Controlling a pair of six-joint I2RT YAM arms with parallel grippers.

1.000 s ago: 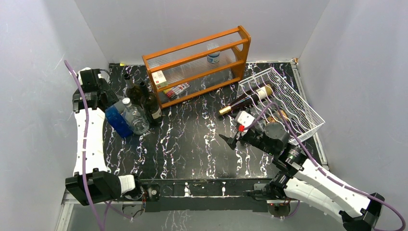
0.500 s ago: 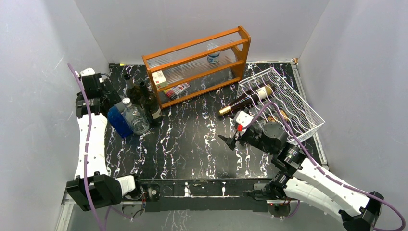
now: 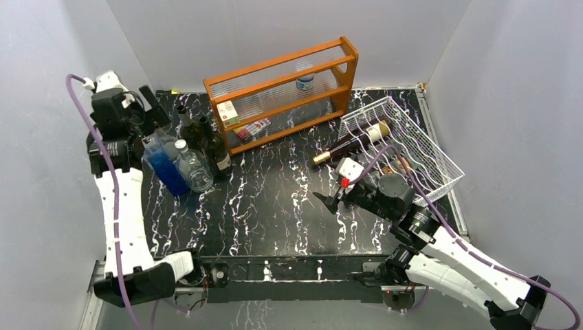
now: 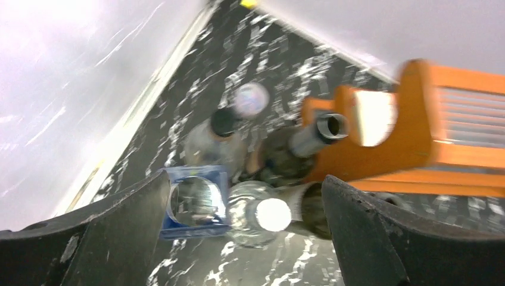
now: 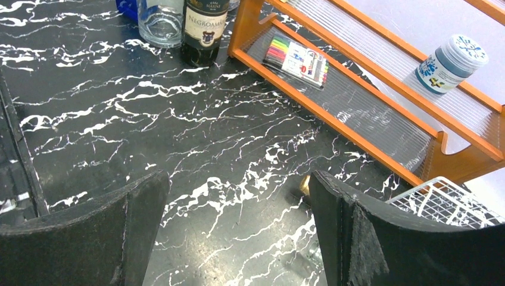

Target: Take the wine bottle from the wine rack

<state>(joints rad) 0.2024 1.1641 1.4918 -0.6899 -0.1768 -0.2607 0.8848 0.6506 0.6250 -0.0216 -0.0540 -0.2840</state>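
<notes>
Wine bottle (image 3: 352, 141) lies on its side in the white wine rack (image 3: 414, 130), neck poking out over the rim. Right tool (image 3: 328, 201) gapes wide, with the bottle near at its 12 o'clock, not touching. Left tool (image 4: 244, 185) is wide too, above the standing bottles (image 3: 206, 141) at the bench's (image 3: 275, 199) 10 o'clock.

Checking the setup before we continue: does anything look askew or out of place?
Yes: a wine bottle lies half out of the wine rack, its gold-capped neck sticking past the rim.
</notes>
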